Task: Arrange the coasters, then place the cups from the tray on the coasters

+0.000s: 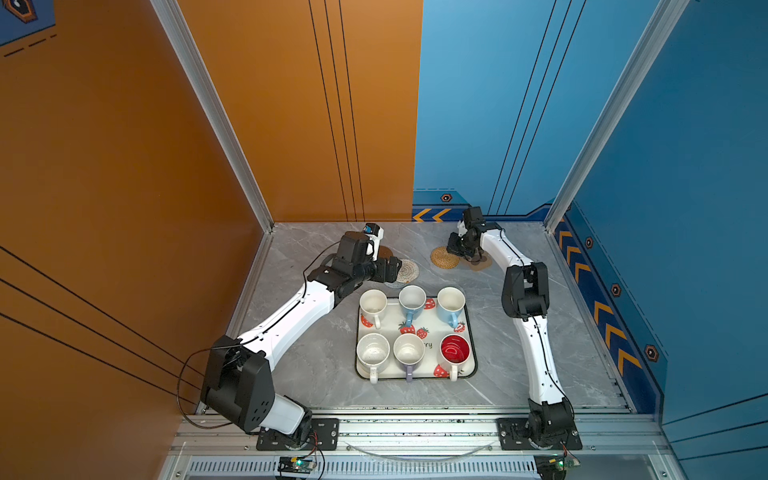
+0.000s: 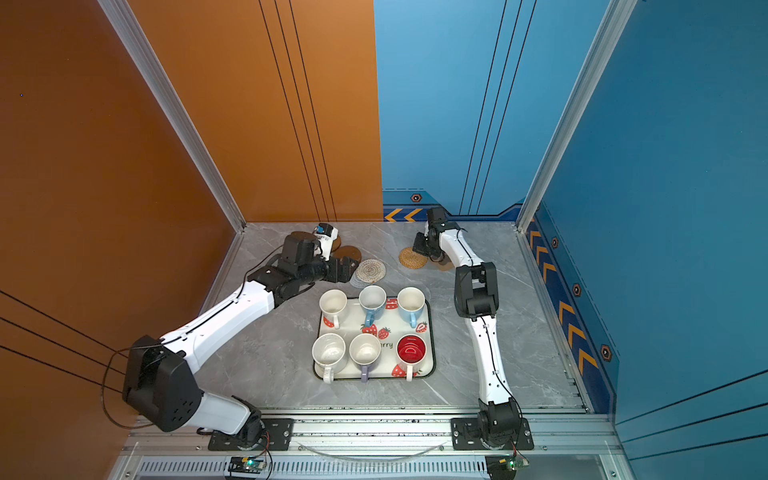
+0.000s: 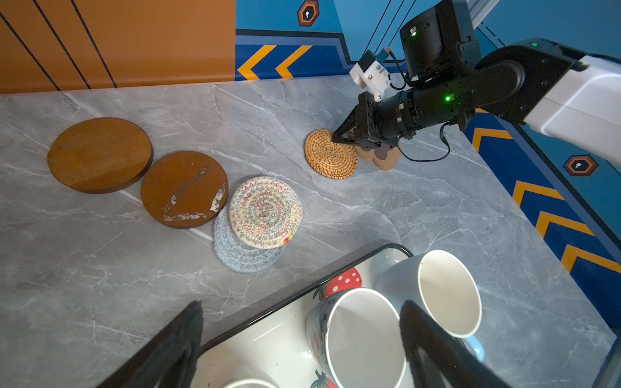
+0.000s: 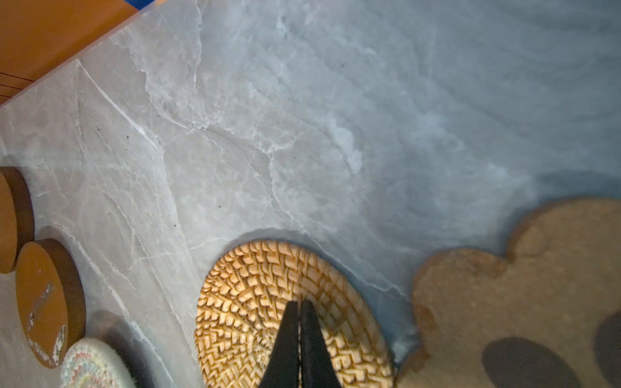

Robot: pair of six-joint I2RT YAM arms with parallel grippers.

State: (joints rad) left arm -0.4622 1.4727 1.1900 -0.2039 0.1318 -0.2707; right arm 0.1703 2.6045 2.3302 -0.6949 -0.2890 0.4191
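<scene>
we saw the right gripper [image 4: 299,306] clenched, perhaps touching the rattan coaster [image 4: 248,302]; the left gripper [image 3: 301,306] stood released near the tray [image 3: 268,352].

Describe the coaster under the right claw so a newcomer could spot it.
From the strawberry tray, look past its far right corner toward the blue wall: two tan coasters lie side by side. It is the rattan coaster, left of the pair in both top views, under the shut right claw. It is round and woven; the paw-print coaster beside it is lobed and unwoven.
</scene>
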